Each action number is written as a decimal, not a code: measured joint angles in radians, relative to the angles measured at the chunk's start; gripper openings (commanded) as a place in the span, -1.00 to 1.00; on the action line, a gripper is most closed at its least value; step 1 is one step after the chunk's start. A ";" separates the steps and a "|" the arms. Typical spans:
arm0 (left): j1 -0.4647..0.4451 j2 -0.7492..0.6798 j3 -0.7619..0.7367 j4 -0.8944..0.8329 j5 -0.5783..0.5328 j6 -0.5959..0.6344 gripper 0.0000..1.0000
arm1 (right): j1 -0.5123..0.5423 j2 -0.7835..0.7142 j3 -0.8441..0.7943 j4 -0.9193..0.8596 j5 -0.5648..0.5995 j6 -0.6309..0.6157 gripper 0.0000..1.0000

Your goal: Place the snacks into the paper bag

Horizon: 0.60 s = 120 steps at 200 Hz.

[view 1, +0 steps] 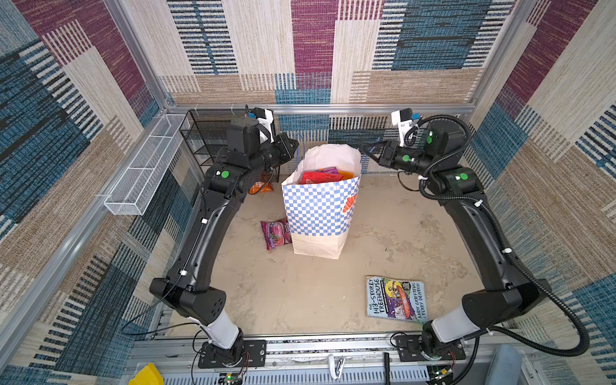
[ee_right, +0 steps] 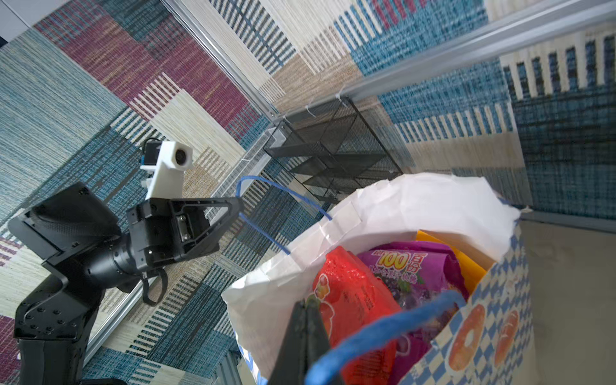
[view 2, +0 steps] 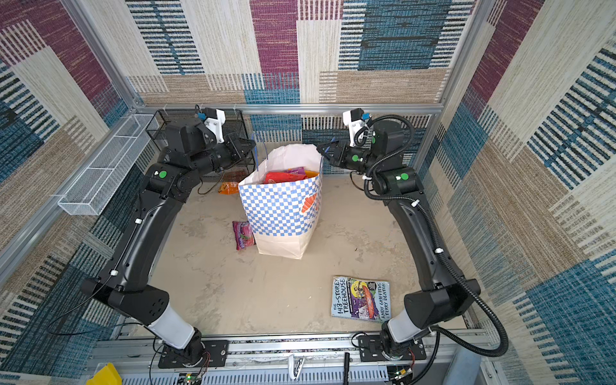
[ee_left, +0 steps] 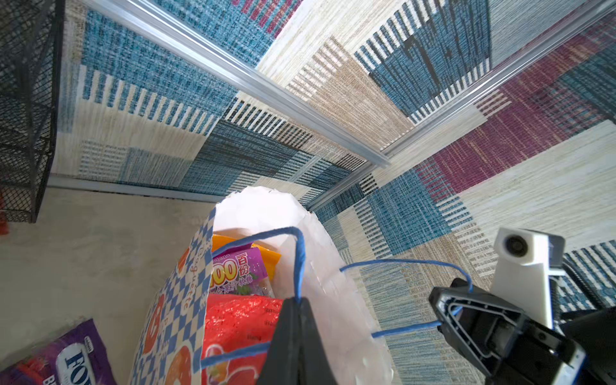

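Left wrist: left tool (ee_left: pixel 297 301) pinched tight on blue cord (ee_left: pixel 301 260). Right tool (ee_right: pixel 305 305) clamps opposite cord (ee_right: pixel 383 330). Likely the pair is spreading the mouth wide and holding up the bag (view 1: pixel 316 213). Bag hangs upright above mid-surface (view 1: pixel 300 293); red packet (ee_left: pixel 240 320) and grape packet (ee_left: pixel 240 270) inside. Fox's packet (view 1: pixel 276 233) lies just beside bag, chips packet (view 1: pixel 261 187) by rack (view 1: pixel 206 140); neither bagged yet. One tool must let go to fetch; bag may slump.

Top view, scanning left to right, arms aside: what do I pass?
white mesh tray → purple-pink Fox's packet → checkered paper bag → 143-Storey Treehouse book. The orange packet and black mesh rack are left out because they overlap others sideways.
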 measured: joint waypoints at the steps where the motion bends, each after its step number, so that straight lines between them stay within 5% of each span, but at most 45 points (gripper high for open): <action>1: -0.001 0.002 0.002 0.000 0.000 0.000 -1.00 | -0.001 0.002 0.003 0.000 0.000 0.000 -1.00; 36: -0.016 0.028 -0.019 -0.020 0.006 -0.003 -1.00 | -0.018 0.028 -0.045 -0.017 -0.010 0.000 -1.00; 76: -0.067 -0.093 -0.359 0.082 0.060 0.000 -1.00 | -0.058 -0.123 -0.347 -0.007 0.035 -0.031 -1.00; 120: -0.079 -0.252 -0.546 0.239 0.069 0.018 -0.27 | -0.090 -0.239 -0.536 0.122 0.031 -0.044 -1.00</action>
